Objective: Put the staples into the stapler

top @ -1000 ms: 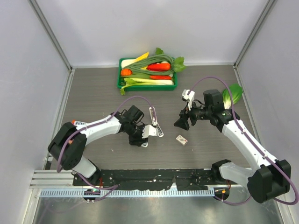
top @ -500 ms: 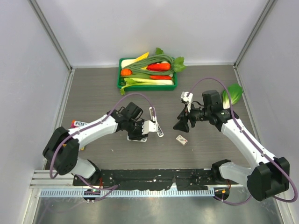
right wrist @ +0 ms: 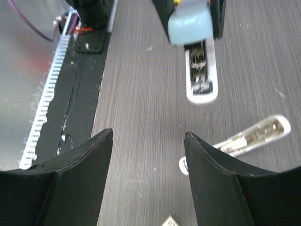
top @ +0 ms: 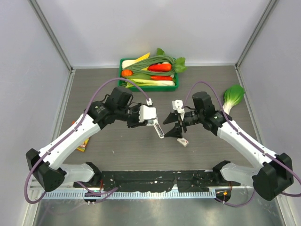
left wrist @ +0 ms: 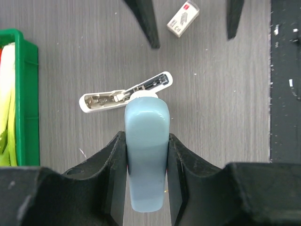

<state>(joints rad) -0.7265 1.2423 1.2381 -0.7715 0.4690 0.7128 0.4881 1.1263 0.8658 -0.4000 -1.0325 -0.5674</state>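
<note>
Evidently the job stood at the presenting step. The left gripper (left wrist: 146,141) had its black jaws clamped on the pale blue plastic body of the stapler (left wrist: 145,122). The stapler's white top arm and metal magazine rail were splayed apart in a V, so the channel looked ready to receive a strip. The right gripper (right wrist: 148,136) held nothing, its jaws well apart, and hovered just beside the stapler's open end.

The staples, a small flat whitish cardboard box (left wrist: 182,19), lay on the grey wood-grain table (left wrist: 225,117). In the left wrist view the box sat between the right gripper's two dark fingertips, near the stapler but apart from it.

Nothing seemed loaded yet. By my reckoning the next move called for the right gripper to move in to the stapler and close there. The left arm would need to hold the stapler steady with the rail facing up.

The box carried a red patch and dark lettering, too small to read. No brand showed on the stapler.
</note>
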